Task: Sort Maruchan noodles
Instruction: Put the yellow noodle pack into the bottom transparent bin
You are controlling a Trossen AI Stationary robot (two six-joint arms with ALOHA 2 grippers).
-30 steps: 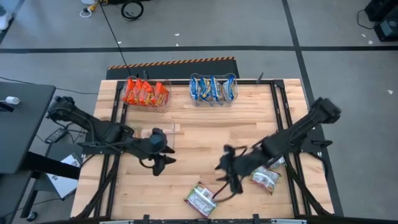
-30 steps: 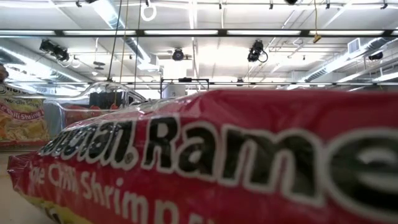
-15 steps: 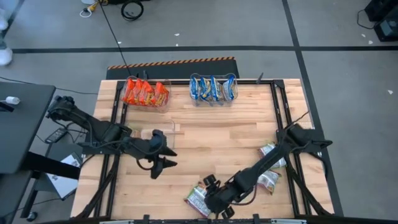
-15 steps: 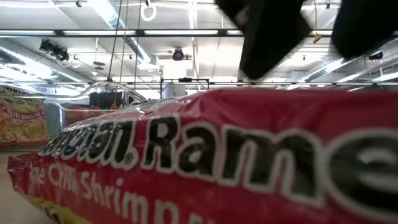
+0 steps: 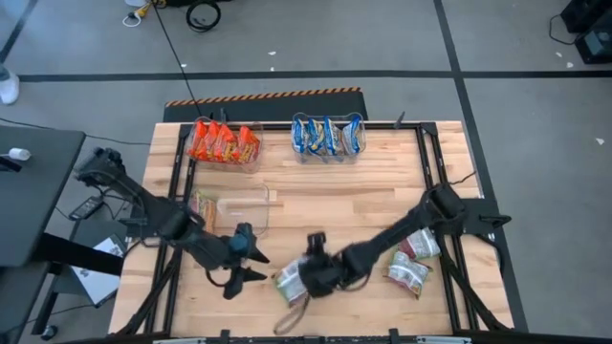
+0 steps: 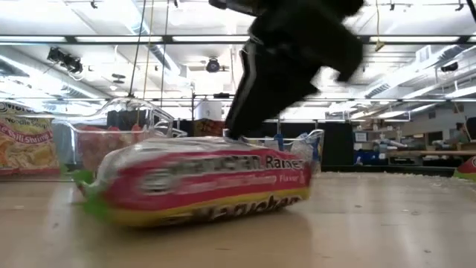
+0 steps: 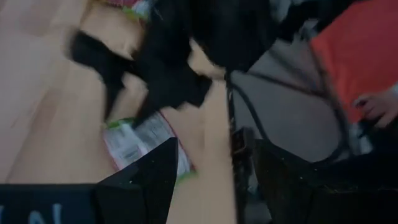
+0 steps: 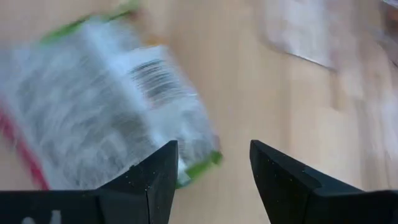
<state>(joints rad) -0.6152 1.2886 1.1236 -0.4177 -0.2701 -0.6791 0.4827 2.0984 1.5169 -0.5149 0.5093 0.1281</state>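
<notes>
A green-and-white noodle packet lies flat on the table near its near edge and also shows in the low view. My right gripper is open just to its right. In the right wrist view the packet lies beside one finger, not between the two. My left gripper is open, left of the packet and apart from it. Two more green-and-white packets lie near the table's right edge. My right gripper is open, and one finger stands against the packet's corner. The packet lies flat on the table beside that finger. Blur hides whether the finger touches it.
At the far edge, one clear bin holds orange-red packets and another holds blue ones. A third clear bin at the left holds a green packet. Bare wood lies mid-table. A person's hand shows in the left wrist view.
My right gripper swung from mid-right down to the near edge, then toward the left. The green-and-white packet slid along the table, away from the near edge and leftward. My left gripper moved from the clear bin toward the near edge, uncovering the green packet in that bin.
</notes>
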